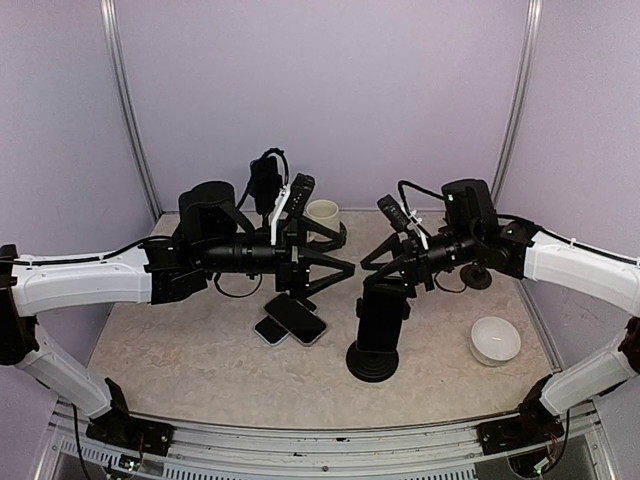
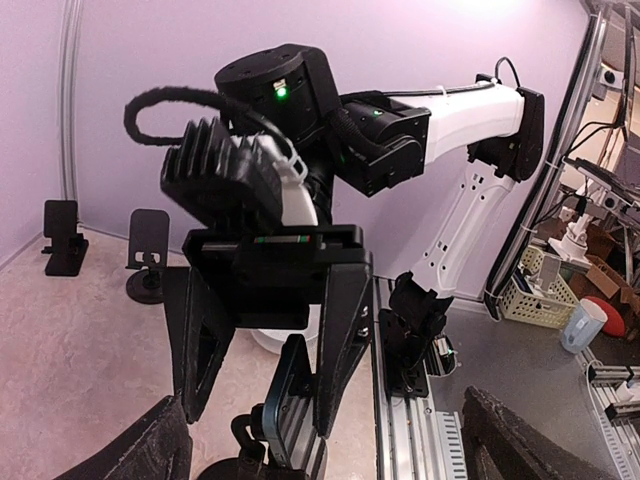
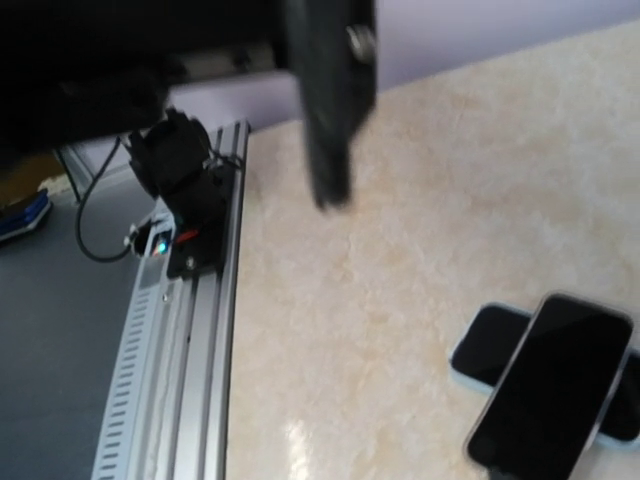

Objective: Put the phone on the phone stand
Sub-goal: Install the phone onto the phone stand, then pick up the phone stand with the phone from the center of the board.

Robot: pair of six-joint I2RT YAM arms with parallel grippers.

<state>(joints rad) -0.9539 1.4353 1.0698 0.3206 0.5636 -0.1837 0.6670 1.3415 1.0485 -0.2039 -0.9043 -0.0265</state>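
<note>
A dark phone [image 1: 383,318] stands upright in the black phone stand [image 1: 372,364] at the table's middle. My right gripper [image 1: 385,275] hangs open just above it, its fingers either side of the phone's top edge. The left wrist view shows this from the side: the phone [image 2: 285,395] rises between the right gripper's spread fingers [image 2: 342,330], close to one and apart from the other. My left gripper [image 1: 352,250] is open, holds nothing, and faces the right one from the left. The right wrist view is blurred, and only one finger [image 3: 330,130] shows.
Two more phones [image 1: 295,318] [image 3: 550,390] lie overlapping on the table left of the stand. A white bowl [image 1: 496,340] sits front right, a white cup [image 1: 322,212] at the back. Two spare black stands [image 2: 148,255] [image 2: 62,235] stand by the wall.
</note>
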